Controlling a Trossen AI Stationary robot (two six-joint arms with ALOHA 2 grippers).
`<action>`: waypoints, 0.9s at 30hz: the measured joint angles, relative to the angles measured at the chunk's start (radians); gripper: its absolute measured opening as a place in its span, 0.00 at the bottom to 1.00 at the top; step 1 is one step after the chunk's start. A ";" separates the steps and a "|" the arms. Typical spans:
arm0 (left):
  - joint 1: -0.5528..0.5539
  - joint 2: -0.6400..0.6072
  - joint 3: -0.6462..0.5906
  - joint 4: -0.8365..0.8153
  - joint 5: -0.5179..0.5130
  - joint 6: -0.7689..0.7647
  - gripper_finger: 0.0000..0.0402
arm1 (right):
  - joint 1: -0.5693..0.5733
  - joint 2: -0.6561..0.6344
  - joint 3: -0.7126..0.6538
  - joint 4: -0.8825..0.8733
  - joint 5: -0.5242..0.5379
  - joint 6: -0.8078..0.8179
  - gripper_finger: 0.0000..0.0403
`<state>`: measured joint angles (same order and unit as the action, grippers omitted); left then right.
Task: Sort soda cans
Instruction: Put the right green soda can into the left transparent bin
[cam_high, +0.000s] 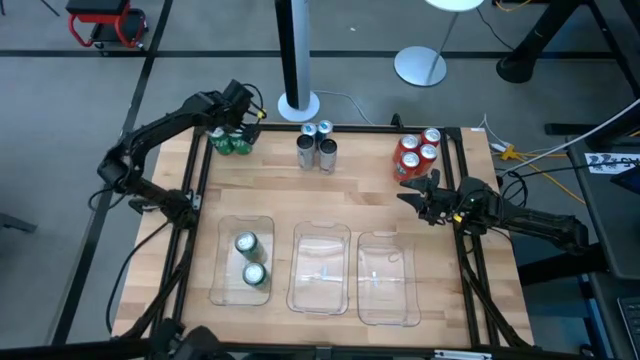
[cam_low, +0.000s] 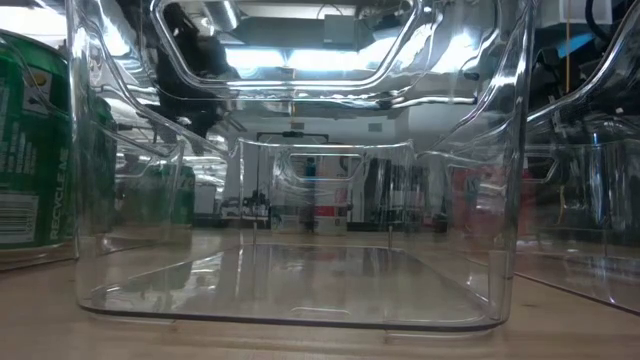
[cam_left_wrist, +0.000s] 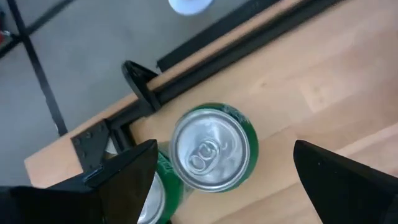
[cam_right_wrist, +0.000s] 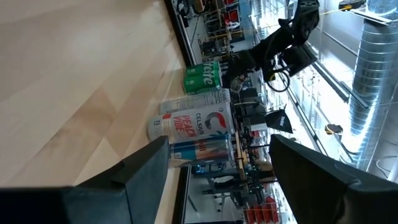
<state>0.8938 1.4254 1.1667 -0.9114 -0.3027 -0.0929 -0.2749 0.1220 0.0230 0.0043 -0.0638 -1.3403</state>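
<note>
My left gripper hangs open over a green can at the table's far left corner.

I judge I should drop straight down, centre the can between my fingers and keep clear of its neighbour before closing; two green cans already stand in the left tray. My right gripper, spread and empty, waits near the red cans.

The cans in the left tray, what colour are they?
Green, with silver tops. The high view shows them best.
</note>
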 joint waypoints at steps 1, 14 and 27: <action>0.005 0.010 0.000 0.000 0.018 0.005 0.90 | 0.000 0.000 0.001 -0.003 0.001 0.000 0.69; 0.062 0.095 0.000 0.019 0.023 0.020 0.90 | 0.000 0.000 0.001 -0.008 0.000 0.000 0.69; 0.065 0.206 0.004 0.007 0.074 0.013 0.90 | 0.000 0.000 0.000 -0.012 -0.004 0.000 0.69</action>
<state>0.9585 1.6316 1.1704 -0.9042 -0.2287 -0.0803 -0.2749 0.1219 0.0235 -0.0076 -0.0676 -1.3403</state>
